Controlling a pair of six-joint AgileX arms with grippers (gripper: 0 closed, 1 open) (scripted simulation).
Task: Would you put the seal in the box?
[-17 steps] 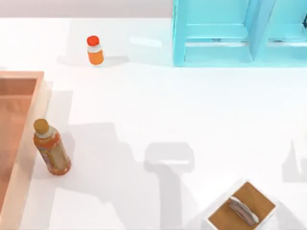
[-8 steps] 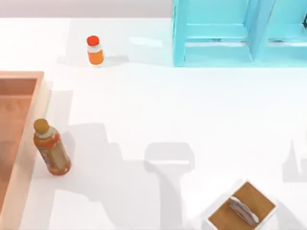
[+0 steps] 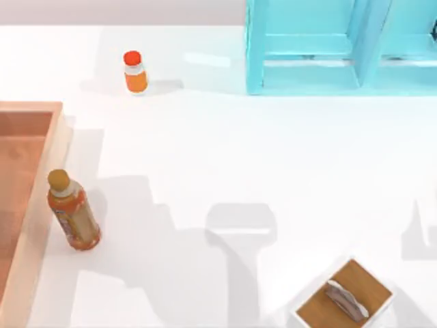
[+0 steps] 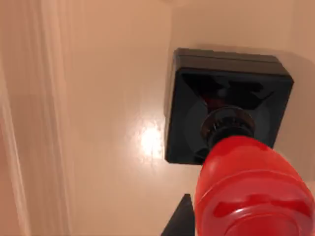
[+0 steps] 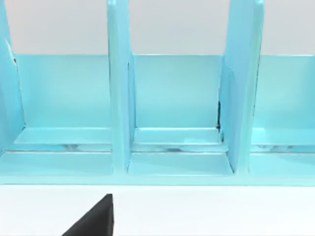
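While the seal [image 4: 231, 147] stands upright on the floor of the box [image 3: 31, 198] at the tabletop's left edge, whether my left gripper's fingers are spread cannot be told.

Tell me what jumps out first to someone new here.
The seal, its glossy red knob over a black cube base, looms in the left wrist view above the box's tan floor. From above, the cyan shelf unit stands at the table's far right, and a tall orange bottle beside the box's wall.
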